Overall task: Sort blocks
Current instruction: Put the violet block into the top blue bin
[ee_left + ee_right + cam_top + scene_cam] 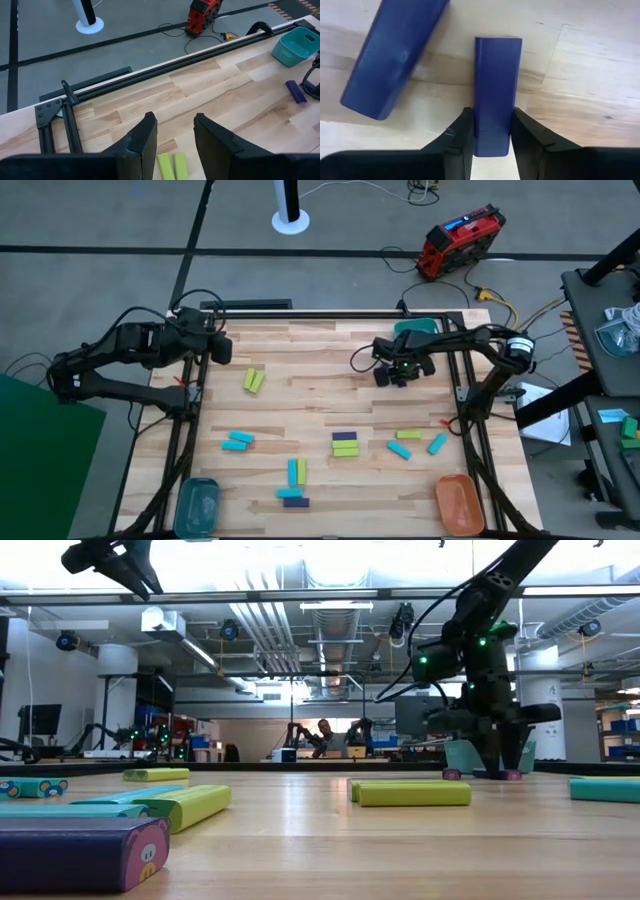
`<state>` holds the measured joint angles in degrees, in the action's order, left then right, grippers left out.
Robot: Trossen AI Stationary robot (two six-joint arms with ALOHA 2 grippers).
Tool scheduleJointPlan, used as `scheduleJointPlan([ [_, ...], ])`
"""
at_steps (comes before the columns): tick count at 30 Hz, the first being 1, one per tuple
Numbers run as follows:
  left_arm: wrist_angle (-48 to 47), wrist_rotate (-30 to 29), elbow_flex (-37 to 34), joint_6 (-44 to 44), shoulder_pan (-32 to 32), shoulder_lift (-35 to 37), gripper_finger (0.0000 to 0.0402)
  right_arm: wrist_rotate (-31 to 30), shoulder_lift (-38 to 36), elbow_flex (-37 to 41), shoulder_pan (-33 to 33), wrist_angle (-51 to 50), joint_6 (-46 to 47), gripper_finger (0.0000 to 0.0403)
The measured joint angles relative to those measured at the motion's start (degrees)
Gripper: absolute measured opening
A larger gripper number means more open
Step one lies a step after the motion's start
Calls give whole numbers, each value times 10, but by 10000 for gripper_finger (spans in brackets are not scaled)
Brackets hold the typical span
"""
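Right pincer (488,131) clamped on purple block (493,90); second purple block (390,55) beside; left pincer (175,137) parted, empty.

a grey floor (100,220) with dark seams is stretching beyond the table, a red machine (460,242) and loose cables (500,300) lying on it. ceiling pipes (270,630) are running overhead, white pillars (115,705) standing below.

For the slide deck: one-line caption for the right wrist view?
Right gripper closed on one purple block; second purple block lies beside it.
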<state>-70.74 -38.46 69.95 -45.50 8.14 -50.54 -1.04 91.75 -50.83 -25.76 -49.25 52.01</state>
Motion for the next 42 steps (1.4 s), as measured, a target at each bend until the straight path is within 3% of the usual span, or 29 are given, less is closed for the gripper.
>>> scheduleJointPlan([
  [9, 0, 0, 0, 0, 0, 0, 109, 10, -102, -33, 0, -50, 2, 91],
  [15, 1, 0, 0, 0, 0, 0, 109, -73, -163, -61, -17, -42, 0, 91],
  [19, 4, 0, 0, 0, 0, 0, 109, -80, -173, -70, -63, -39, -19, 91],
  [26, 10, 0, 0, 6, 0, 0, 109, -47, -128, -130, -153, -46, -95, 91],
  [36, 13, 1, 0, 6, 0, -1, 109, -30, 8, -281, -226, -212, -201, 91],
  [42, 13, 1, 0, 4, 0, -1, 109, -30, 51, -283, -260, -220, -250, 91],
])
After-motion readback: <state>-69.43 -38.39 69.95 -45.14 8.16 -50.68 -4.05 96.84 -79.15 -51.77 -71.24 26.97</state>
